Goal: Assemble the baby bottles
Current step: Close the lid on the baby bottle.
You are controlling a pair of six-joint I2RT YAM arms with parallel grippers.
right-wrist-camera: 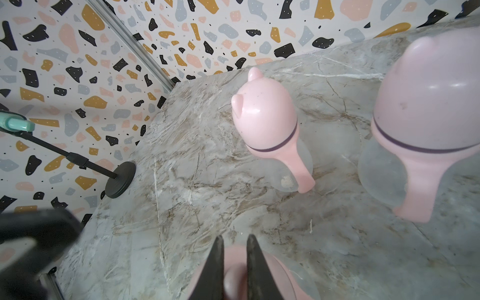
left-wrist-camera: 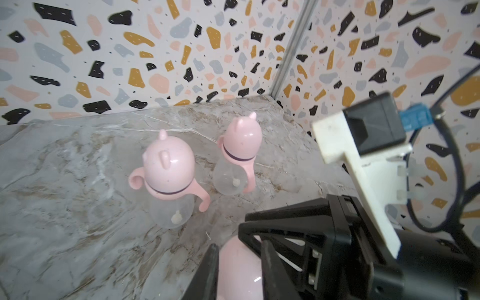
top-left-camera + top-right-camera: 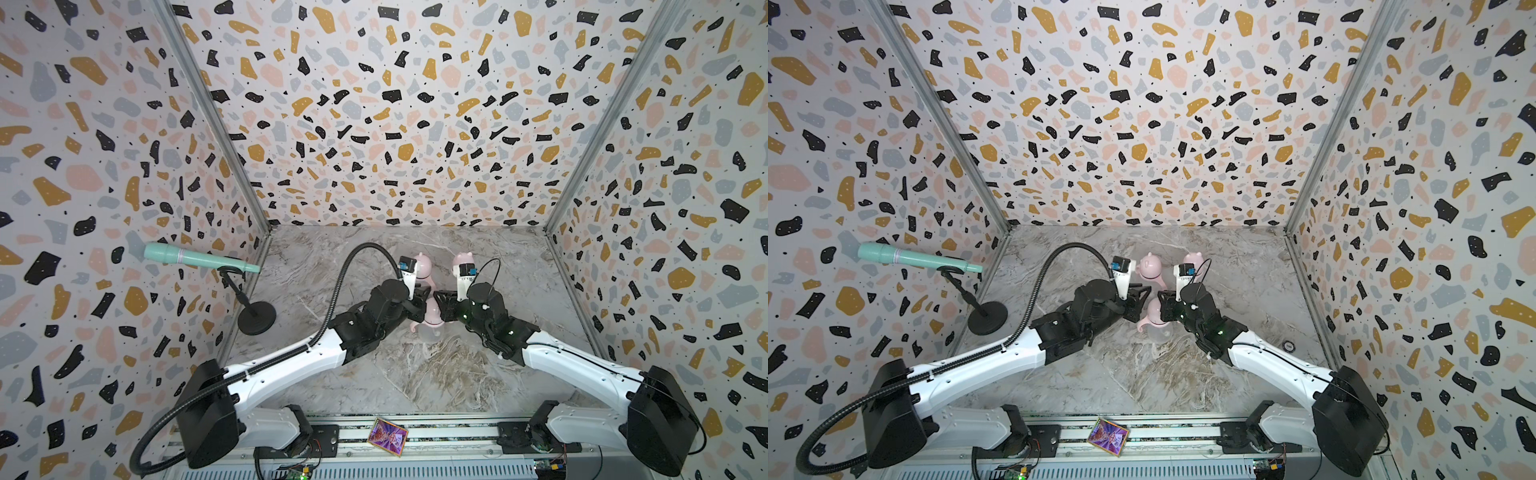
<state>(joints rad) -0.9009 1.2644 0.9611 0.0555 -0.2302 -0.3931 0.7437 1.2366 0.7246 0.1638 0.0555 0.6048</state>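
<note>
The right claw [image 1: 235, 239] is narrowly pinching the 3rd bottle's [image 3: 1156, 332] cap [image 1: 233, 281]; left claw's [image 3: 1140, 301] partly open. Sideways tugging would risk toppling it.

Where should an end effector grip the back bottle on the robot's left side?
Probably the pink dome cap, taken from above: the bottle stands upright, the cap is free on top, and the two curled handles block the sides lower down.
</note>
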